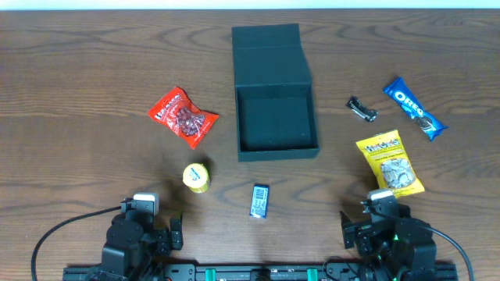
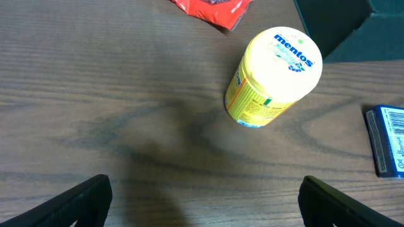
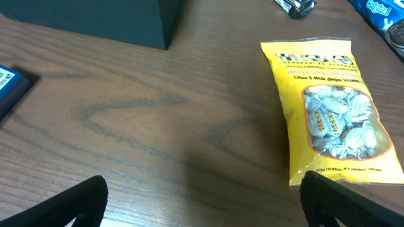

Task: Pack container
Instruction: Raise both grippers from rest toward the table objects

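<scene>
The dark teal container point(image 1: 276, 144) stands open at the table's middle back, its flap lid point(image 1: 267, 51) folded away behind it, its inside bare. Its corner shows in the left wrist view point(image 2: 334, 25) and the right wrist view point(image 3: 95, 19). My left gripper point(image 2: 202, 205) is open and empty at the front left, with a yellow Mentos tub point(image 2: 274, 75) ahead of it. My right gripper point(image 3: 202, 202) is open and empty at the front right, next to a yellow candy bag point(image 3: 328, 113).
On the table lie a red snack packet point(image 1: 183, 116), the Mentos tub point(image 1: 196, 176), a small blue packet point(image 1: 260, 200), a small dark wrapped sweet point(image 1: 362, 109), a blue Oreo packet point(image 1: 414, 108) and the yellow candy bag point(image 1: 389, 161).
</scene>
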Robot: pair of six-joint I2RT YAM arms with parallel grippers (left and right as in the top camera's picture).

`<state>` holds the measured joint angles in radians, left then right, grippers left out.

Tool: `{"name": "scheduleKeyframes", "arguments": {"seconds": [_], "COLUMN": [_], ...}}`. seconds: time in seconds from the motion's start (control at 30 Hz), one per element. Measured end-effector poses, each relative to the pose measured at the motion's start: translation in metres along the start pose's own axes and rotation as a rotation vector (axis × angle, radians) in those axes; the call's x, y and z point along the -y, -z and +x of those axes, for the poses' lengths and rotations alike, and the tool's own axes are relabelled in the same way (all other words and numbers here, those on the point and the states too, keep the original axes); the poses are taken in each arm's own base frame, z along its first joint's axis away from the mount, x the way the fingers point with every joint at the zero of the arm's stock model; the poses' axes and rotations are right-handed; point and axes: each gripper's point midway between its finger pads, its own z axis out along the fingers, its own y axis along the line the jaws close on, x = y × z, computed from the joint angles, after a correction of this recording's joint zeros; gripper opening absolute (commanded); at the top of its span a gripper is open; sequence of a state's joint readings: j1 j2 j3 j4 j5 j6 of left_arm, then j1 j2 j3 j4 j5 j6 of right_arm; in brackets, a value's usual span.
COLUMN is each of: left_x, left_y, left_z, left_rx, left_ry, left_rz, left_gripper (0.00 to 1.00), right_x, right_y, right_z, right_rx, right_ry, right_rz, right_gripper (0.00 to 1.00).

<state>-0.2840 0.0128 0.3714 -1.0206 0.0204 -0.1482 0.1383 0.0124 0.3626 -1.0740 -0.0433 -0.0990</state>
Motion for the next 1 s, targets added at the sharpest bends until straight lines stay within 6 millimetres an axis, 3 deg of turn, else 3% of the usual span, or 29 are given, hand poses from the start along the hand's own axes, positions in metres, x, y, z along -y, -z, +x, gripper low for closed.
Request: {"name": "scheduleKeyframes", "arguments": {"seconds": [0.47, 0.6, 0.8, 1.0], "left_x": [0.001, 0.006, 0.014, 0.017], "left_y": [-0.001, -0.004, -0.005, -0.004], "left_z": [-0.001, -0.002, -0.005, -0.005], "left_rx": [0.003, 0.009, 0.021, 0.020], "left_ry": [0.006, 0.021, 0.035, 0.035], "left_rz": [0.003, 0.035, 0.078, 0.096], "left_gripper": [0.95, 0.95, 0.95, 0.95], "right_x": [0.001, 0.003, 0.000, -0.009], "right_y": [-0.001, -0.001, 0.006, 0.008], "right_z": [-0.007, -0.023, -0.063, -0.072], "right_rx": [0.031, 0.097, 0.264, 0.302], "right_ry": [0.006, 0.009, 0.005, -0.035], "right_rz": [0.006, 0.013, -0.009, -0.068], "right_gripper": [0.99, 0.99, 0.99, 0.99]}}
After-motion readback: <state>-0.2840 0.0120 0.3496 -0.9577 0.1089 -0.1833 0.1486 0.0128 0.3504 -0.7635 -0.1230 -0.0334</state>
